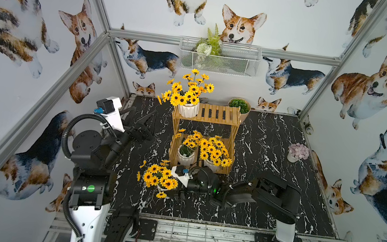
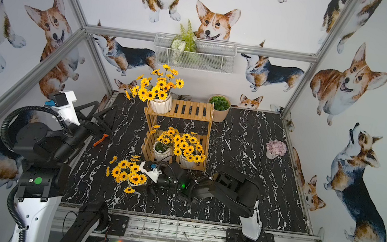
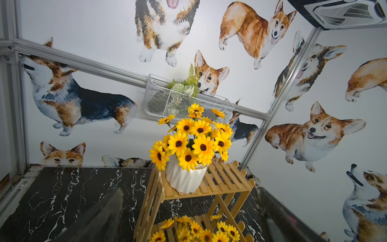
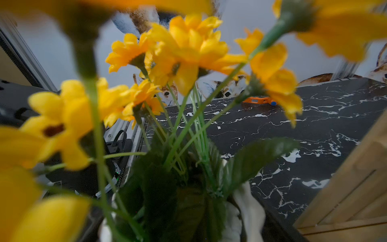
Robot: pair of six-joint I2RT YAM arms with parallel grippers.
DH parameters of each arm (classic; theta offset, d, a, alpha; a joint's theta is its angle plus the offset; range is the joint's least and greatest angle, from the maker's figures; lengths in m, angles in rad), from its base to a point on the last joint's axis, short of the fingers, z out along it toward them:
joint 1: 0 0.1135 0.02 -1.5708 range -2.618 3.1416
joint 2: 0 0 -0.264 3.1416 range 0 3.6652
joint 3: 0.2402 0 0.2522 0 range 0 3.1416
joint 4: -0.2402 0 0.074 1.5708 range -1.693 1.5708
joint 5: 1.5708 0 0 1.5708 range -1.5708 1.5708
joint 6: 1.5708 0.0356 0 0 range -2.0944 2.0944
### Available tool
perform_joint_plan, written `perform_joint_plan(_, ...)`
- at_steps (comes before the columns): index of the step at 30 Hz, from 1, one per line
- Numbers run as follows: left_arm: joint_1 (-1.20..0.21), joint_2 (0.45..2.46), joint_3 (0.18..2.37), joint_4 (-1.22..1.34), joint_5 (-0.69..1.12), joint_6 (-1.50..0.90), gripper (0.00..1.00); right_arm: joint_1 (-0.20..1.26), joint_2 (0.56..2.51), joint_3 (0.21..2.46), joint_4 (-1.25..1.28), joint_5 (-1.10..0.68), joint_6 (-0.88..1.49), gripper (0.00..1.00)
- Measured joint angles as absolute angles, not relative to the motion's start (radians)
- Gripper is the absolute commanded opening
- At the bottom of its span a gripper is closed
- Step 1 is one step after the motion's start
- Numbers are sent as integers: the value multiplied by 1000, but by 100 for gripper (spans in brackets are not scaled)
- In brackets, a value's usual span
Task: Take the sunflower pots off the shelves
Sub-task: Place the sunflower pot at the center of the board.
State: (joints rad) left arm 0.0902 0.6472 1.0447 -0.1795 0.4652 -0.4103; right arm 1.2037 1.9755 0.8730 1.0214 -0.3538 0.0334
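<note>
Sunflower pots number four. One stands upright at the left end of the top tier of the shelves; the rest of that tier is bare slats. Two more sit side by side on the lower tier, their blooms touching. The fourth pot is off the shelves, upright on the tabletop just in front of their left leg.

The right claw lies low beside this fourth pot. Blooms fill the right wrist view and hide the fingers, so I cannot tell whether it grips the pot or has let go.

The left claw hangs to the left of the shelves, well apart from them, released, fingers spread wide with nothing between.

A succulent pot stands behind the shelves' right end, a pink-flowered pot well to their right, and a wire basket hangs on the wall above them
</note>
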Motion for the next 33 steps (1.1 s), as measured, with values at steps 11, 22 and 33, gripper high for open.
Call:
perform_joint_plan(11, 89, 653, 1044, -179, 465, -410, 100, 1204, 2081, 949, 1068, -366, 33, 0)
perform_joint_plan(22, 88, 663, 1047, -179, 465, -410, 100, 1204, 2165, 1007, 1076, -378, 32, 0)
perform_joint_plan(33, 88, 672, 1047, -179, 465, -410, 100, 1204, 2222, 1045, 1103, -394, 33, 0)
